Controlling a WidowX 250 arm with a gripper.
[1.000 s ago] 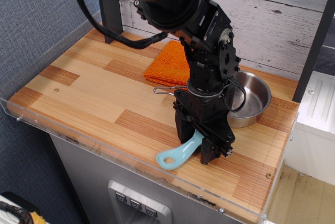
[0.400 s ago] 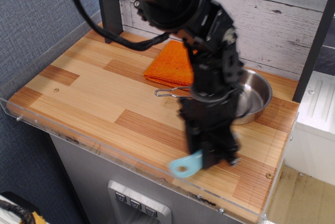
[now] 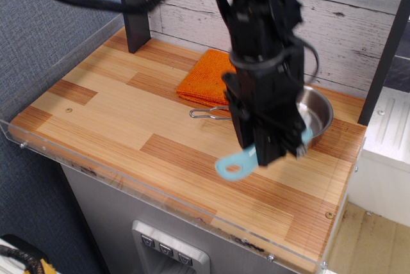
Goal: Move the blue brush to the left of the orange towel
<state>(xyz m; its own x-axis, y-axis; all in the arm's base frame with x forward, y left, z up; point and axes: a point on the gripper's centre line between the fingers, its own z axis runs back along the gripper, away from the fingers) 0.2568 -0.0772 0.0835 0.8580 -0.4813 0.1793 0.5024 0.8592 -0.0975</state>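
Observation:
My gripper point(image 3: 272, 149) is shut on the blue brush point(image 3: 236, 164) and holds it in the air above the front right of the wooden table. The light-blue handle with the hole in its end shows, sticking out down and to the left; the other end shows to the right of the fingers. The orange towel point(image 3: 205, 79) lies folded at the back middle of the table, behind and to the left of the gripper, partly hidden by the arm.
A steel pan point(image 3: 315, 115) stands right of the towel behind the gripper, its wire handle point(image 3: 208, 114) pointing left. A dark post point(image 3: 133, 5) stands at the back left. A clear plastic rim point(image 3: 128, 187) edges the table's front and left.
The gripper has risen from the table surface with the brush in it, lifting it clear of the wood. The arm now stands higher in front of the pan.

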